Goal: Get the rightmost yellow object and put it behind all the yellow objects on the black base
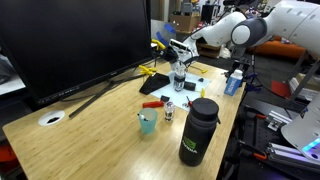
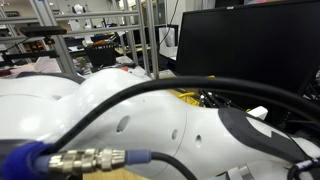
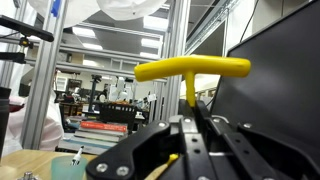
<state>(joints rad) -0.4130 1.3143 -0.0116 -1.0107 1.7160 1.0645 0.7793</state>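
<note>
In the wrist view my gripper is shut on the stem of a bright yellow T-shaped piece, which sticks up out of the jaws beside the dark monitor. In an exterior view my gripper hangs above the table by the monitor's lower corner, with the yellow piece at its tip. Below it, a few yellow pieces stick out of a black base by the monitor, whose long thin legs splay across the wood.
A red flat item, a teal cup, a small clear bottle and a big black bottle stand on the wooden table. A white cable grommet sits near its edge. The arm blocks most of an exterior view.
</note>
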